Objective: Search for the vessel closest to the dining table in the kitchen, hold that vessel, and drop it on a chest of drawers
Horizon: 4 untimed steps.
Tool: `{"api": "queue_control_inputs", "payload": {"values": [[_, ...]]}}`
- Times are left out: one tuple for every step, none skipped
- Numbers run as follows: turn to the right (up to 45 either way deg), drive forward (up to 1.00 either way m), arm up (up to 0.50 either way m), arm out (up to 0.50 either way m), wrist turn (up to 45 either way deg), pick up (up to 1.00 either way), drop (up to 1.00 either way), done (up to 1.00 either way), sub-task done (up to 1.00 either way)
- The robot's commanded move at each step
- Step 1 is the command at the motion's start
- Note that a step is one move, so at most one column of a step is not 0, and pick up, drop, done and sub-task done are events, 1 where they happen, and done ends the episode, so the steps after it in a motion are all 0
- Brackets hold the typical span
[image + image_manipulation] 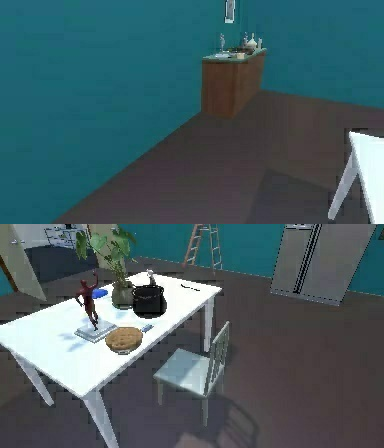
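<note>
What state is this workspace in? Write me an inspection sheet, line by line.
Surface: white dining table on a dark brown floor.
Job's things: black pot stands on the table near a potted plant; wooden cabinet, possibly the chest of drawers, in a teal corner with small things on top.
Clutter: red figurine, round brown loaf, thin dark utensil.
Fingers: nothing seen.
Cables: nothing seen.
Surroundings: white chair, ladder, steel refrigerator.
</note>
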Motion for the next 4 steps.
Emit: {"api": "queue_control_inputs", "payload": {"values": [[0.0,0.45,0.00,0.00,0.0,0.00,0.00,0.00,0.00],[30.0,0.00,0.00,0.00,0.0,0.00,0.00,0.00,0.00],[0.0,1.00,0.00,0.00,0.0,0.00,0.00,0.00,0.00],[0.0,1.00,0.00,0.00,0.0,0.00,0.00,0.00,0.00]]}}
